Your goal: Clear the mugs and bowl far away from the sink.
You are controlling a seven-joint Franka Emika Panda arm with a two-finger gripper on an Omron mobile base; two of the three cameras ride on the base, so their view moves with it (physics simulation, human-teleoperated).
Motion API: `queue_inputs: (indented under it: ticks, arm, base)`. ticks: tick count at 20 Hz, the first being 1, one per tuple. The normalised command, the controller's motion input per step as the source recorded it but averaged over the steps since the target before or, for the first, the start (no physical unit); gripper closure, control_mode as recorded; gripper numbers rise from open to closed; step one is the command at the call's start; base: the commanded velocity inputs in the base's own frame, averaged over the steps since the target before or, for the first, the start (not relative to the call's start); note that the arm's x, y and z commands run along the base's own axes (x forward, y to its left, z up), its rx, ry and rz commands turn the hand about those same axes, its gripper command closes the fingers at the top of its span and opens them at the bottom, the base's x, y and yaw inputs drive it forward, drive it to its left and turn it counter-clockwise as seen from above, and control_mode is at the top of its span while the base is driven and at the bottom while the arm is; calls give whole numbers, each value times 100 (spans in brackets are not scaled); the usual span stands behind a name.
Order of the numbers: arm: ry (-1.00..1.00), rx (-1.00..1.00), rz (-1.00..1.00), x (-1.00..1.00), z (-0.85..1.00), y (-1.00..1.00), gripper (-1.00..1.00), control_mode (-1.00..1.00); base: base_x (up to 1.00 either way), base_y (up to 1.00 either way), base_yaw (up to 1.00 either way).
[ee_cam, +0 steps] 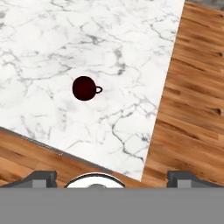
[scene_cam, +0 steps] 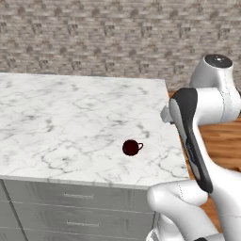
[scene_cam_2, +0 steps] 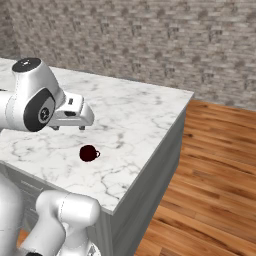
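my gripper [ee_cam: 112, 177] stands fully open, its two dark tips far apart at the bottom of the hand view, holding nothing and touching nothing. in the right base view the hand [scene_cam_2: 70, 116] sits level, high above the counter [scene_cam_2: 140, 115], pointing down at it. in the left base view the arm [scene_cam: 193, 132] rises from the lower right, folds at a dark-banded link and ends in a white joint near the counter's right edge.

largest to smallest: the brick wall [scene_cam: 94, 37] at the back; the white marble counter with grey drawers [scene_cam: 75, 207] below; the wood floor [scene_cam_2: 210, 170] to its right; the dark maroon mug [scene_cam: 130, 148]. the mug stands upright on the counter, near the front right corner, handle toward the right edge, well below the hand.
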Motion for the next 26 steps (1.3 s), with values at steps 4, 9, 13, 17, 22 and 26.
queue_inputs:
  ticks: [4,9,13,17,22,26]
  arm:
    - [4,3,-2,-54,31,0,-100,-100]
    - [1,3,0,-51,33,4,-100,-100]
    - [0,0,0,-8,2,6,-100,100]
    - [0,0,0,0,0,0,-100,100]
    - [0,0,0,0,0,0,-100,100]
    - [0,0,0,0,0,0,-100,100]
  base:
    - [0,0,0]
    - [0,0,0]
    - [-13,7,2]
    - [0,34,44]
    - [0,82,83]
    - [-8,100,76]
